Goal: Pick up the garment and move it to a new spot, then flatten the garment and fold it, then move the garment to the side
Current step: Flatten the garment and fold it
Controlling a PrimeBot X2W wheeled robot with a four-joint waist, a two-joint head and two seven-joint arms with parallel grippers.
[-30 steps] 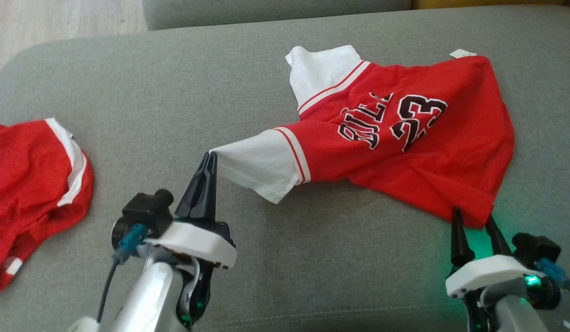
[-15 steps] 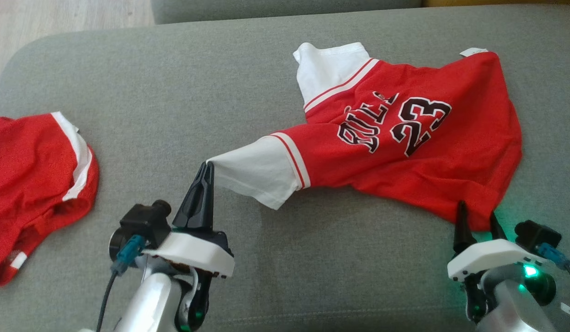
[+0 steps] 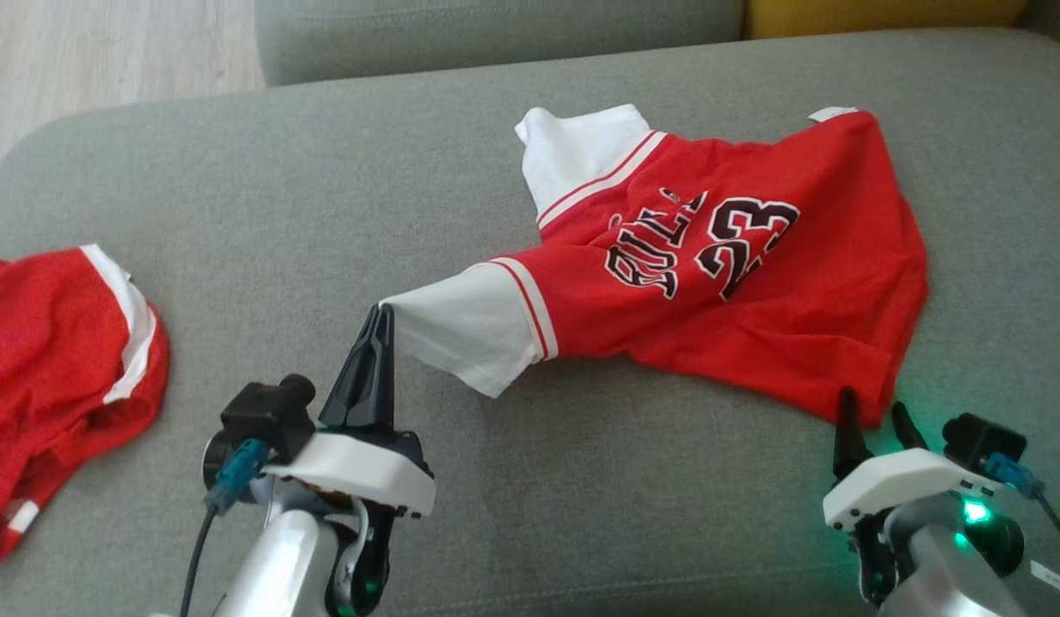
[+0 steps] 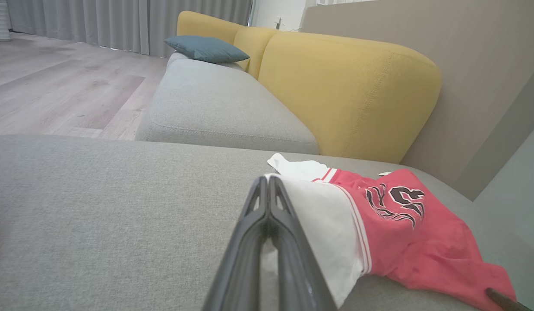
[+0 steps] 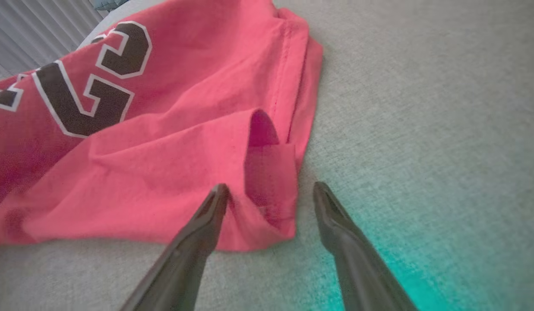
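Pinches the white sleeve (image 3: 470,330) tip with the left gripper (image 3: 381,313), fingers pressed together, near the cushion (image 3: 324,188) front. Brackets the hem corner (image 5: 271,216) with the right gripper (image 3: 871,403), fingers spread wide, at the cushion's front right; possibly brushing cloth, hard to tell. Shows a second red garment (image 3: 58,343) at the cushion's left edge. Has the jersey (image 3: 735,300) rumpled across the cushion's right half, print up.
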